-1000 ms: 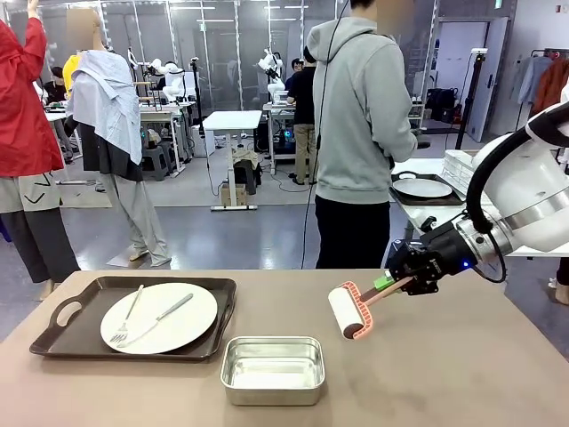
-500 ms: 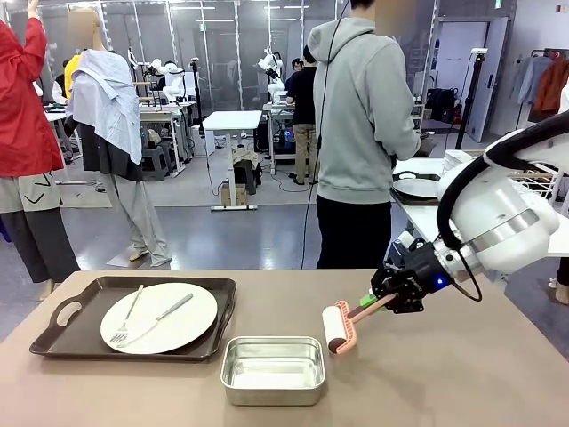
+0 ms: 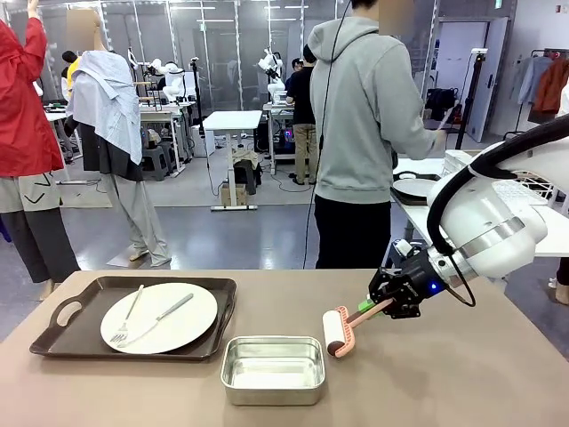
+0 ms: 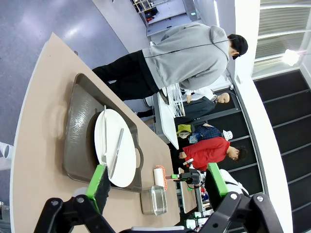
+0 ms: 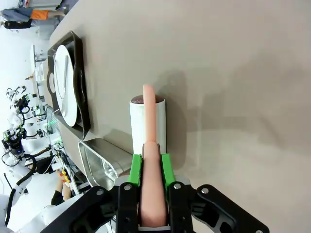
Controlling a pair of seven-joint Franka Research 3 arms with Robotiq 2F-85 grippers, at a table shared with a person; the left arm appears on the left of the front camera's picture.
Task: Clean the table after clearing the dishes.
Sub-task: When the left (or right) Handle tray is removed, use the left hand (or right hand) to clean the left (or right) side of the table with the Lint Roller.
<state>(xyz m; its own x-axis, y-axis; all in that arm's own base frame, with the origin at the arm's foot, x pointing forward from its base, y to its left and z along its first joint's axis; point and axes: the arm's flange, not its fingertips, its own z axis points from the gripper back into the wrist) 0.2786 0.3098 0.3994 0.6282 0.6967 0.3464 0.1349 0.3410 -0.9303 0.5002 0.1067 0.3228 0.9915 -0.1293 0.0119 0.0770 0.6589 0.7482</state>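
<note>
Rolling seems underway: our right tool (image 3: 378,305) clamps the pink-handled white lint roller (image 3: 334,331) on the taupe table (image 3: 462,374); left tool (image 4: 156,179) gapes empty. Next, we need steady strokes clear of the round white plate (image 3: 158,318).

The table (image 3: 462,382) is carrying a dark tray (image 3: 220,307) at left, a steel pan (image 3: 272,369) near-centre, and a roller (image 3: 334,331) just right of it.

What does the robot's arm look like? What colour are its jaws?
The right arm is fat, round and white, with a shiny silver ring, a black cable looping along it and a small blue light near the wrist. Its jaws are black with bright green pads. The left jaws look the same.
</note>
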